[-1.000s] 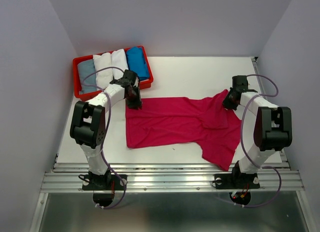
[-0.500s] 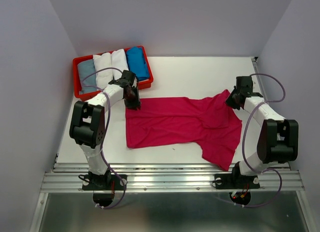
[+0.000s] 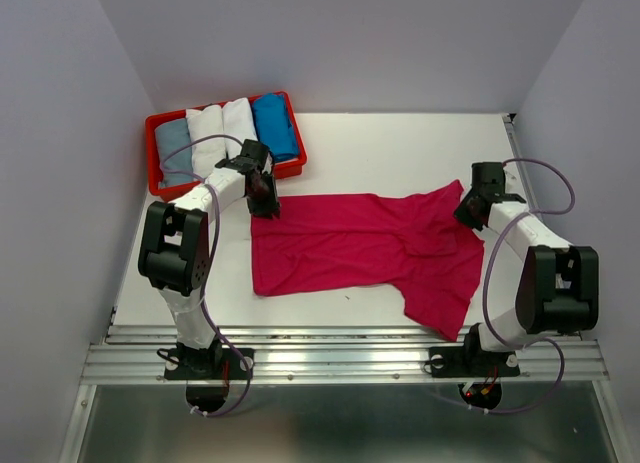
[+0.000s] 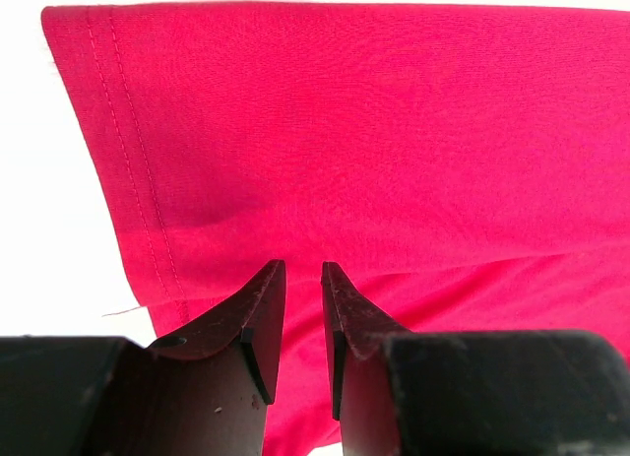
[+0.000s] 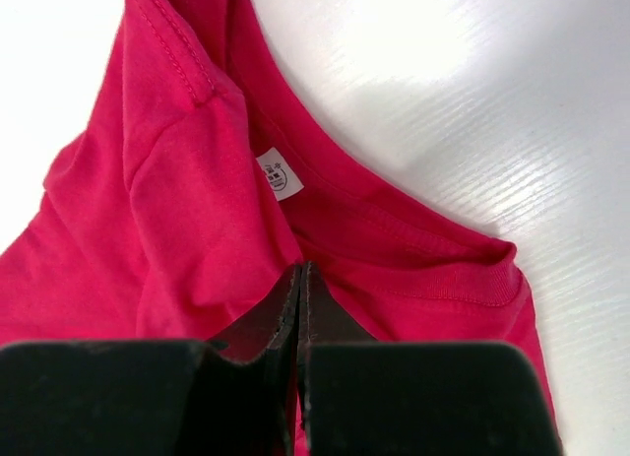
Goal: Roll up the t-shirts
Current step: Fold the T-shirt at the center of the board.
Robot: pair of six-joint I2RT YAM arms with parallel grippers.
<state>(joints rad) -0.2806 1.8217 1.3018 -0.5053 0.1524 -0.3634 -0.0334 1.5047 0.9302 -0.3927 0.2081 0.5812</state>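
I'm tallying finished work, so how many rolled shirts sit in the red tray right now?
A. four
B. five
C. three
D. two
A: the red tray holds a grey-blue shirt, a white shirt, a second white shirt and a blue shirt, all rolled, while the pink shirt lies spread on the table.

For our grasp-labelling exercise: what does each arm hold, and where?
Right fingers pinch the pink t-shirt beside its neckline label. Left fingers stand slightly apart by its hem; whether they hold it cannot be told.
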